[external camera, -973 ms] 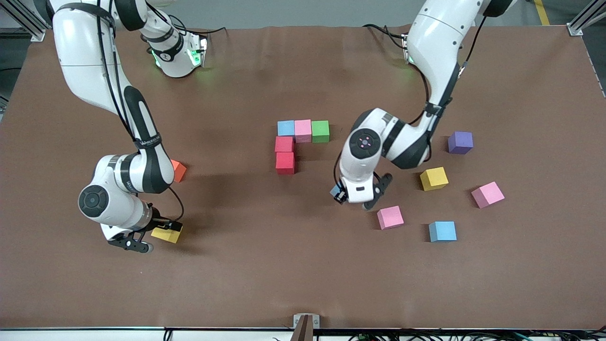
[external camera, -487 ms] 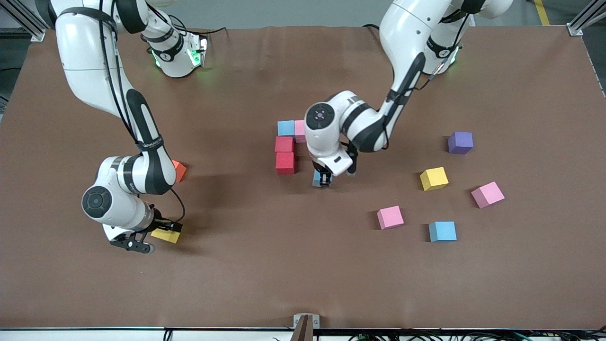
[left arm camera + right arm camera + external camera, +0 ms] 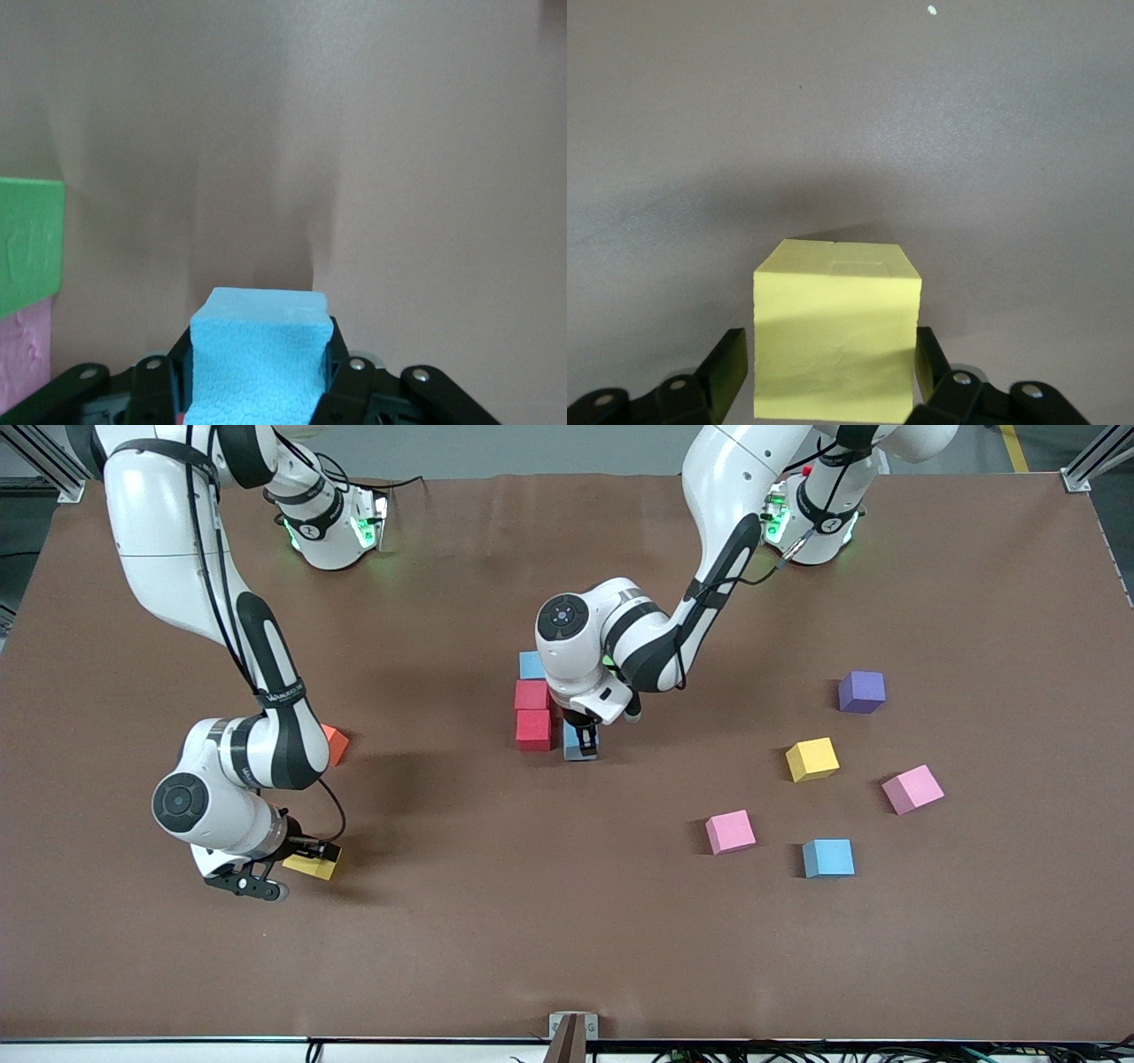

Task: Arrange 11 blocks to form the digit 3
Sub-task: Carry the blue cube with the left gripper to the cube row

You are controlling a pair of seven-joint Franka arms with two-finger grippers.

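Left arm: reaches from its base down over the middle of the worktop (image 3: 496, 921), elbow bent, wrist pointing down.
Left tool (image 3: 582, 746): clamped on a light blue block (image 3: 259, 359), fingers (image 3: 347, 381) pressed on two opposite faces; the block is at or just above the worktop, just beside the nearer red block (image 3: 533, 729), on the side toward the left arm's end.
Right arm: folded low toward its own end of the worktop, wrist down.
Right tool (image 3: 301, 862): around a yellow block (image 3: 835, 332), one finger on each side; whether the fingers (image 3: 725, 367) touch the faces, I cannot tell.
Partial figure: a second light blue block (image 3: 531, 664) and two red blocks in a touching column; the wrist view shows a green block (image 3: 28, 241) and a pink block (image 3: 22, 354) touching.
Orange block (image 3: 334, 744): half hidden by the right arm's forearm.
Loose blocks: yellow (image 3: 811, 759), two pink (image 3: 730, 832) (image 3: 912, 789), light blue (image 3: 828, 857), well apart, toward the left arm's end; a purple cube (image 3: 861, 692) too.
Open room: wide bare brown strip nearest the camera.
Edges: metal frame posts at the corners by the bases.
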